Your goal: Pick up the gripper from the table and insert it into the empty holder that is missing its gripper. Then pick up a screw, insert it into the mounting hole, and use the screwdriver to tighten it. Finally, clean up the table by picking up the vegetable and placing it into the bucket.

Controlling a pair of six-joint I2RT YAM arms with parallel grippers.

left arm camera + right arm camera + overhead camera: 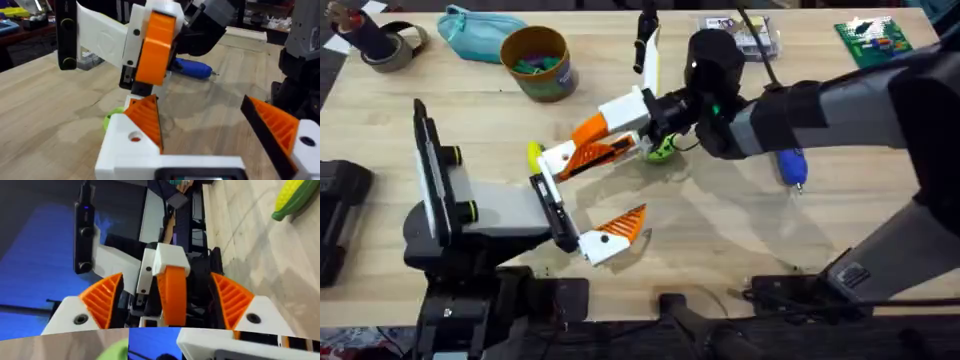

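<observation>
My left wrist, a grey body with a black bar and yellow-green knobs, is at centre left. My left gripper (635, 182) spreads open from its black plate, and in the left wrist view my left gripper (197, 102) holds nothing. The gripper (582, 158), an orange finger with a white base, sits at the plate's far end. My right gripper (166, 277) is open around the gripper (172, 297), with a gap on each side. The blue screwdriver (792, 165) lies under my right forearm. The vegetable (295, 200), a yellow corn cob, lies on the table. The mustard bucket (535, 60) stands back left. The screw is out of view.
A teal pouch (480, 35) and a grey tape roll (390, 45) lie at the back left. A green circuit board (875, 40) and a clear box (740, 35) lie at the back right. A small green-yellow item (662, 150) sits under my right wrist.
</observation>
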